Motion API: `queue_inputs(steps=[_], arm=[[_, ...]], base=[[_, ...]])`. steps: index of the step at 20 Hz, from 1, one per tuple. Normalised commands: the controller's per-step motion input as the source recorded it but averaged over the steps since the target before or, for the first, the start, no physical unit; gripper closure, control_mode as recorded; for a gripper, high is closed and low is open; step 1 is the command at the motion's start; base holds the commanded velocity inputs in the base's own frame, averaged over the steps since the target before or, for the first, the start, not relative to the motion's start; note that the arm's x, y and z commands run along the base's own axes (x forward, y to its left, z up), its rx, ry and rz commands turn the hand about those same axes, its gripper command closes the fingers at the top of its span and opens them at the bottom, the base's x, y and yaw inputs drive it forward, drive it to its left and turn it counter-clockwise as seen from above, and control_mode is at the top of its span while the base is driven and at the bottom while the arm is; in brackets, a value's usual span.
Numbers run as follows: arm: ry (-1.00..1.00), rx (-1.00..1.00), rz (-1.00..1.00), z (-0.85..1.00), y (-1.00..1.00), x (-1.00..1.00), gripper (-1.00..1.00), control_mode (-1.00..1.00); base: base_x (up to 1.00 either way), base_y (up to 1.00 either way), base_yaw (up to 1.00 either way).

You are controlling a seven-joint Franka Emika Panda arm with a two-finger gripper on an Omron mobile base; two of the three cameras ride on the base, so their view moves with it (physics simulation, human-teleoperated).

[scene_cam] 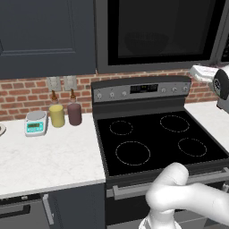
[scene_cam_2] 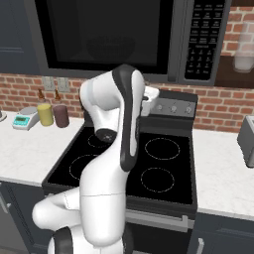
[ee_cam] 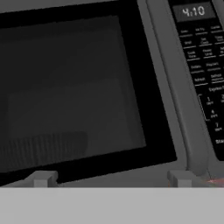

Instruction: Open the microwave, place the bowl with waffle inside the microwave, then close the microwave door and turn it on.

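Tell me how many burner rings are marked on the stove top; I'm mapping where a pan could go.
4, seen from the left base view on the stove top: back left, back right, front left, front right. None seem hidden there; the arm covers some from the right.

White glossy arm (scene_cam_2: 106, 163), rounded segments; black band along upper link, dark round joint cap, dark base ring; small grey tool fingertips (ee_cam: 41, 178).

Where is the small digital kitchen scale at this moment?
The scale stands on the white counter left of the stove, against the brick wall, beside the yellow jar.
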Motion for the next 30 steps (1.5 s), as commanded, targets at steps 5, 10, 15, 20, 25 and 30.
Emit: queue_inputs(steps=[5,10,15,20,25,30], arm=[[0.2,-0.17,-0.1,0.49,-0.39,0.0,-1.0,-1.0],[0.19,-0.14,-0.11,0.17,-0.25,-0.04,-1.0,-1.0],[0.21,-0.08,-0.09,0.14,-0.42,-0.23,-1.0,-1.0],[0.19,0.0,-0.03,0.03,-0.63,-0.37,-1.0,-1.0],[0.16,0.06,0.0,0.0,-0.76,-0.16,-1.0,-1.0],[0.14,0.16,0.01,0.04,-0.69,0.0,-1.0,-1.0]], base=[[0.0,0.0,0.0],[0.0,0.0,0.0],[0.0,0.0,0.0],[0.0,0.0,0.0],[0.0,0.0,0.0],[0.0,0.0,0.0]])
